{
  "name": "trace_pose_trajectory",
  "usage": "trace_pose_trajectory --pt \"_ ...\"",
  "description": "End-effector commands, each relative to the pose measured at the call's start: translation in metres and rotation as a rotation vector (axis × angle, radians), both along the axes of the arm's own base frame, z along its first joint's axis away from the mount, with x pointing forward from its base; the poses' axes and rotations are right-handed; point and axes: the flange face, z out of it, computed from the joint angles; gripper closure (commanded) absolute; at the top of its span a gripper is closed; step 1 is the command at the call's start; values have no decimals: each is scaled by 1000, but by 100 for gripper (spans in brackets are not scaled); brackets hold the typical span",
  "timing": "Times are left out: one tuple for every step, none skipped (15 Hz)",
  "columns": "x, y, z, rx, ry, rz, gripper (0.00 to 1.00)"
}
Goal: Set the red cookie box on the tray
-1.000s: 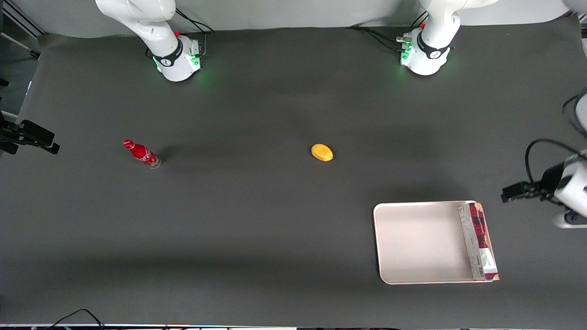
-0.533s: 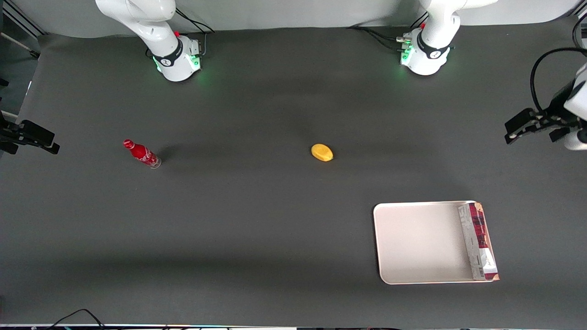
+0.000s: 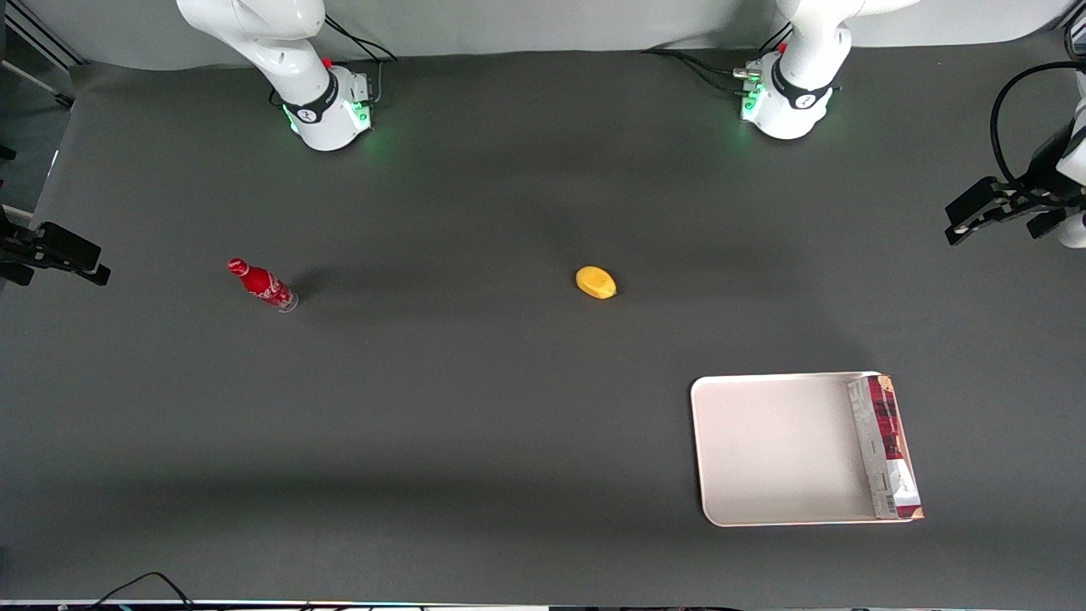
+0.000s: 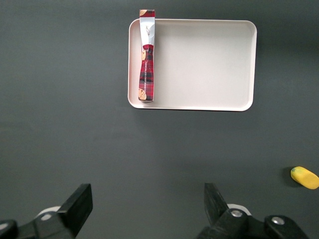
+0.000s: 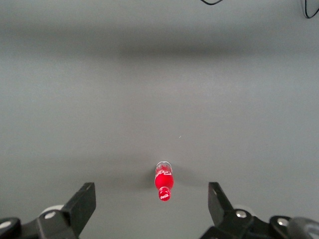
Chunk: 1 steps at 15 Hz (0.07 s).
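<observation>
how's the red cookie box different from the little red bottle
The red cookie box is long, flat-sided cardboard with white panels, lying along the tray's edge; the red bottle is small, round and lies on bare table toward the parked arm's end. Both are red. The tool hangs open, away from both.

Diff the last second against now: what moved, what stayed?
Only the left gripper moved: it pulled up and away from beside the tray, ending farther from the front camera at the working arm's end of the table, fingers open and empty. The red cookie box stayed along the tray's edge on the working arm's side. The red bottle and the yellow fruit stayed put.
</observation>
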Motion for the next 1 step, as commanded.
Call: trace_pose_trajectory --pt "-10 -1 6 16 -26 -15 0"
